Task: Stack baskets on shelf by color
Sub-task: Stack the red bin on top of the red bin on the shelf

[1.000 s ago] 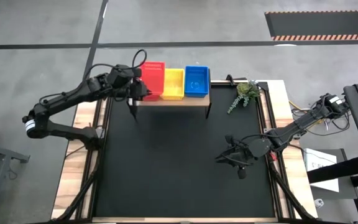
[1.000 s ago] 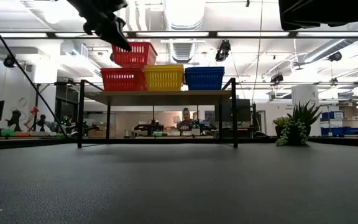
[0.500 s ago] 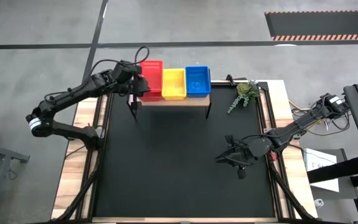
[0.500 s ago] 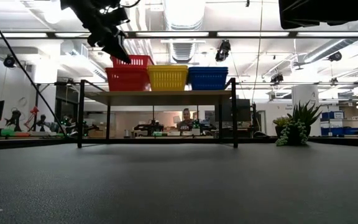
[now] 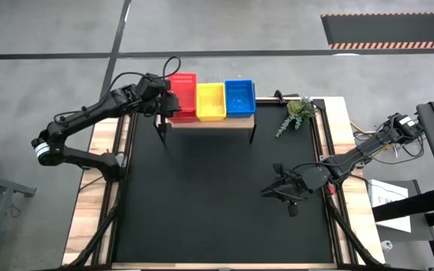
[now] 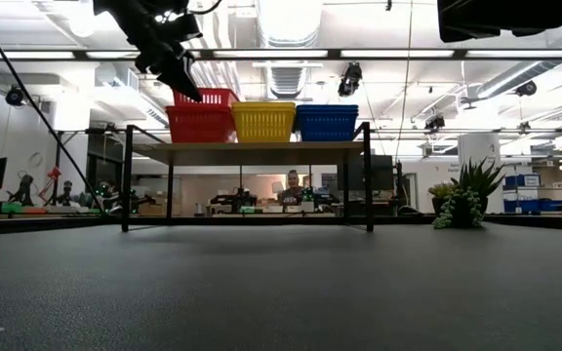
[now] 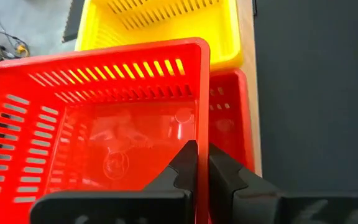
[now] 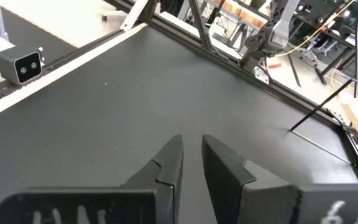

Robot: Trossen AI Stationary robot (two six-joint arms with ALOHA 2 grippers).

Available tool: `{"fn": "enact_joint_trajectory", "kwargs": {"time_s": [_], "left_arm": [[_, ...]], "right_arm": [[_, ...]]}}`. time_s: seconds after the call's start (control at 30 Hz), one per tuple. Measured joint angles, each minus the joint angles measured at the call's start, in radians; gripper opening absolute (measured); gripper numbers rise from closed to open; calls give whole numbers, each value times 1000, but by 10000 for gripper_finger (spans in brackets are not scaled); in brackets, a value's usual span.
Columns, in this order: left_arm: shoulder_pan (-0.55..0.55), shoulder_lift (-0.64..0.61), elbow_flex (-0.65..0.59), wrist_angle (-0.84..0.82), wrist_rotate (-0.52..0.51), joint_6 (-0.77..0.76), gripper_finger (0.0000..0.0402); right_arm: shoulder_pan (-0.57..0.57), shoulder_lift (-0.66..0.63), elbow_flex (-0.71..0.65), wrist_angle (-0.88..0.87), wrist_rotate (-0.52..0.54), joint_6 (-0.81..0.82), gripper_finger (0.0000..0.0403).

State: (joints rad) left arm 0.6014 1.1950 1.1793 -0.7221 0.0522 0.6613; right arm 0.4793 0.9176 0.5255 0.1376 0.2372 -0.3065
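On the shelf (image 5: 209,123) stand a red basket (image 6: 198,124), a yellow basket (image 5: 210,102) and a blue basket (image 5: 239,98) in a row. A second red basket (image 7: 104,124) sits in the first, its rim (image 6: 206,96) standing above it. My left gripper (image 5: 168,105) is shut on this upper red basket at the shelf's left end. My right gripper (image 5: 266,190) hovers over the table's right half, well away from the shelf. Its fingers (image 8: 173,158) stand a narrow gap apart with nothing between them. My left gripper holds the upper red basket by its near wall (image 7: 201,134), close to the left corner, one finger inside (image 7: 188,162) and one outside (image 7: 222,168). The fingers come from the table's left, slanting down. The basket rests nested in the lower red basket (image 7: 229,118), roughly level.
A small potted plant (image 5: 296,114) lies by the shelf's right end near the table's far right corner. The black table top (image 5: 217,196) in front of the shelf is bare. The low view shows a person in the room far behind the shelf.
My left gripper has come down with the upper red basket, which hung clear above the lower red one and now sits nested in it. The gripper has stayed shut on it and has kept still for the last half second.
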Motion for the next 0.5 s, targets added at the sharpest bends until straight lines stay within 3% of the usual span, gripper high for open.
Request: {"fn": "enact_joint_trajectory", "kwargs": {"time_s": [0.5], "left_arm": [[0,-20,33,-61,5,-27,0]], "right_arm": [[0,0,0,4,0,9,52]]}}
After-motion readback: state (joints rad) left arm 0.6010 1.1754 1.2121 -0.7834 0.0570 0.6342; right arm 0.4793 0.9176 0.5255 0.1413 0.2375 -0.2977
